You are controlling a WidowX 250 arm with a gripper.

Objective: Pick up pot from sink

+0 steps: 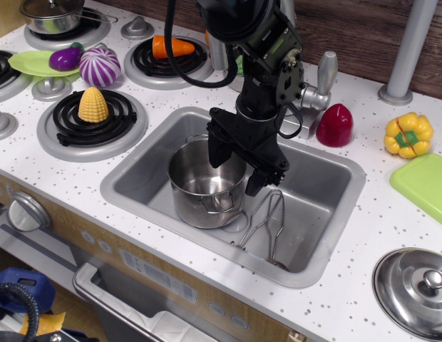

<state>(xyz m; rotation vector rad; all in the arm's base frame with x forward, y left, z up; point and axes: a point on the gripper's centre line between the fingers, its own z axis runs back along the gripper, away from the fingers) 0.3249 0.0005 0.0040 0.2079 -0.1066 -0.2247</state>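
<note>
A shiny steel pot (205, 187) stands upright in the grey sink (328, 214), in its left half, with a small handle facing front. My black gripper (234, 165) hangs over the pot's right rim. Its jaws are spread, the left finger (215, 148) inside the pot and the right finger (258, 178) outside the rim. The jaws are open and hold nothing.
A pair of metal tongs (264, 222) lies on the sink floor right of the pot. A faucet (317, 89) and a red toy (335, 125) stand behind the sink. Burners with a corn cob (93, 105), an onion (100, 67), a carrot (172, 47) are at left. A pot lid (419, 291) lies at right.
</note>
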